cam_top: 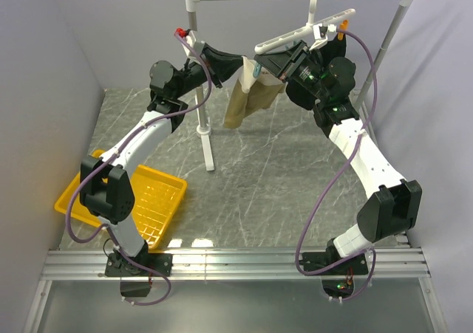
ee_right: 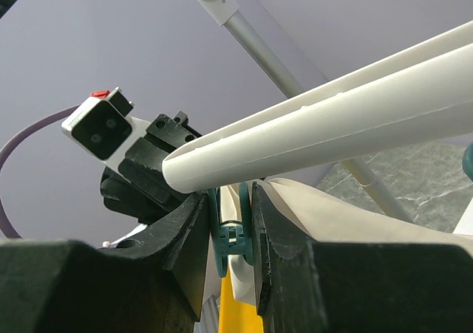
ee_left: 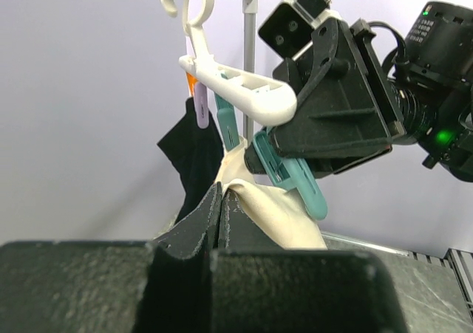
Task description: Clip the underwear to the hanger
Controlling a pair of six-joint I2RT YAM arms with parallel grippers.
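Left wrist view, left hand [ee_left: 222, 194] pinching underwear [ee_left: 284, 218] edge, right hand [ee_right: 230, 200] squeezing teal clip [ee_right: 233, 241], hanger [ee_right: 332, 126] cropped.

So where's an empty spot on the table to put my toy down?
The bare marble table between the rail post and the right arm. Also behind the yellow basket, by the left wall. It's crowded at the hanger, where the left gripper and right gripper meet the underwear.

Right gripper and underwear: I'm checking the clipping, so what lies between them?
A teal clip, squeezed by the right gripper, with the underwear just beyond; the right wrist view shows this.
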